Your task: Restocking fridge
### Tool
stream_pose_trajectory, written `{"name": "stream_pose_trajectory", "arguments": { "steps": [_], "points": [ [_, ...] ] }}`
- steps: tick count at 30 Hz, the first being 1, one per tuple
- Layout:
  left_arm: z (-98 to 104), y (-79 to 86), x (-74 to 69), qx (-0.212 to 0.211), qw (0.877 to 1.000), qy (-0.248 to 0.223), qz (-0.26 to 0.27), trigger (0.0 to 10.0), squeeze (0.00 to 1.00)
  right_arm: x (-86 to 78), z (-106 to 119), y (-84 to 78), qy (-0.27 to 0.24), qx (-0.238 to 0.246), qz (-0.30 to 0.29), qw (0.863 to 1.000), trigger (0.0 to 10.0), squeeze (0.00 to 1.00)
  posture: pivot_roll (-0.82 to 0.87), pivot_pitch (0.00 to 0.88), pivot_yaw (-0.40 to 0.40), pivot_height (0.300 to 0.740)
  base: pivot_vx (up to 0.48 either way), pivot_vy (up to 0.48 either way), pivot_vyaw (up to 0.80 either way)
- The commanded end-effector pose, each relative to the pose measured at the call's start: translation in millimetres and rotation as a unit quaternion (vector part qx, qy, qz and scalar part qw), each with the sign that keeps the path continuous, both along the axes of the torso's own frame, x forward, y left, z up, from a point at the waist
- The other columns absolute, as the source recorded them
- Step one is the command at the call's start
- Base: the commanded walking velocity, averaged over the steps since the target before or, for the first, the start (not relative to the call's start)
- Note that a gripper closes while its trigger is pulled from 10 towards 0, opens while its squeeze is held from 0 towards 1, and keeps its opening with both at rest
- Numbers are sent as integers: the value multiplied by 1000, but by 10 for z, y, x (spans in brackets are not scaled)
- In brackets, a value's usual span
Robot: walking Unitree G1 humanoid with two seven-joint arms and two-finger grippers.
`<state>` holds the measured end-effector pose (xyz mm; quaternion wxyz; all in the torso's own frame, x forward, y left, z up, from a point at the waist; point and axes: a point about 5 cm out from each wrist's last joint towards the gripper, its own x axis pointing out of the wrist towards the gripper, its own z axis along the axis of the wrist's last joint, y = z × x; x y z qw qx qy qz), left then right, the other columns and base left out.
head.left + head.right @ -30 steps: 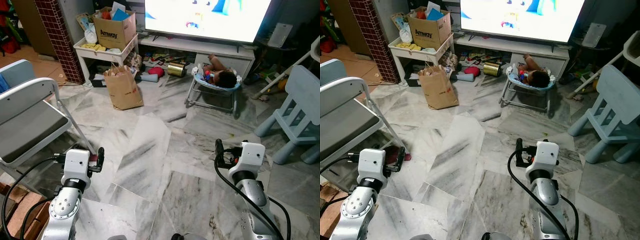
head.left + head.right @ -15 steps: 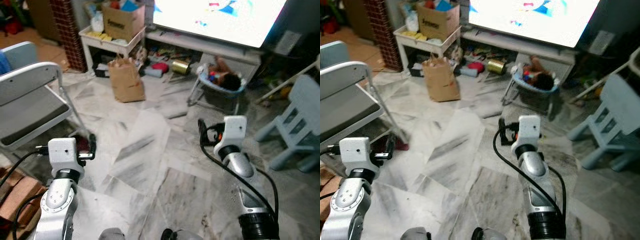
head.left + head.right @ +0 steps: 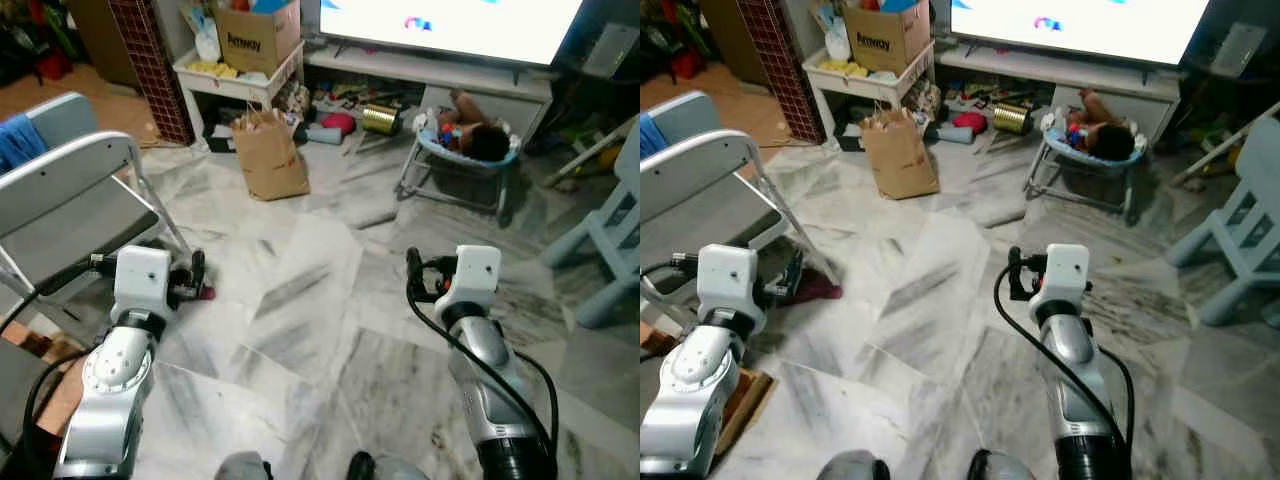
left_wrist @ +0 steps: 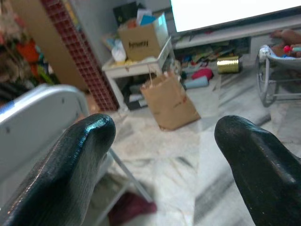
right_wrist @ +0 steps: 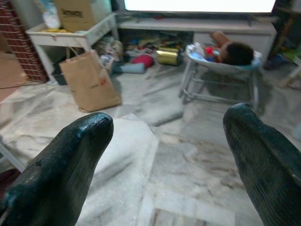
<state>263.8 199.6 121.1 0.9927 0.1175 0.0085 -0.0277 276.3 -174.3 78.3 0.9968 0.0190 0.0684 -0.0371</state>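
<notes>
Both arms are raised over a grey marble floor (image 3: 300,300). The left tool (image 4: 162,165) is wide open and holds nothing, as is the right tool (image 5: 164,165).

A grey folding chair (image 3: 70,210) stands at 9 o'clock, just beside the left arm. At 11 o'clock a brown paper bag (image 3: 270,155) stands upright on the floor, in front of a white bench (image 3: 235,80) carrying a cardboard box (image 3: 255,40). At 12 o'clock is a lit television (image 3: 450,25); below it a baby lies in a bouncer (image 3: 465,150). A pale blue child's chair (image 3: 1240,240) stands at 2 o'clock. No fridge can be made out.
</notes>
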Motion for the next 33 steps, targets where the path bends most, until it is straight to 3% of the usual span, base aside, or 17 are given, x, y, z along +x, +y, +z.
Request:
{"name": "stream_pose_trajectory", "arguments": {
  "steps": [1,13,33],
  "points": [
    [-68,0,-2,8,1000,20,-4,10000,0,-3,66,-22,-17,4,-9,1000,10000,0,92,98,60,740,0,0,0],
    [-225,-26,-180,-17,998,42,32,10000,0,13,51,-12,2,-9,24,1000,10000,0,105,114,-28,740,-173,0,0],
    [-117,-7,-110,-23,999,22,44,10000,0,126,122,53,-5,-7,44,999,10000,0,125,113,-64,740,-314,0,0]
  ]
}}
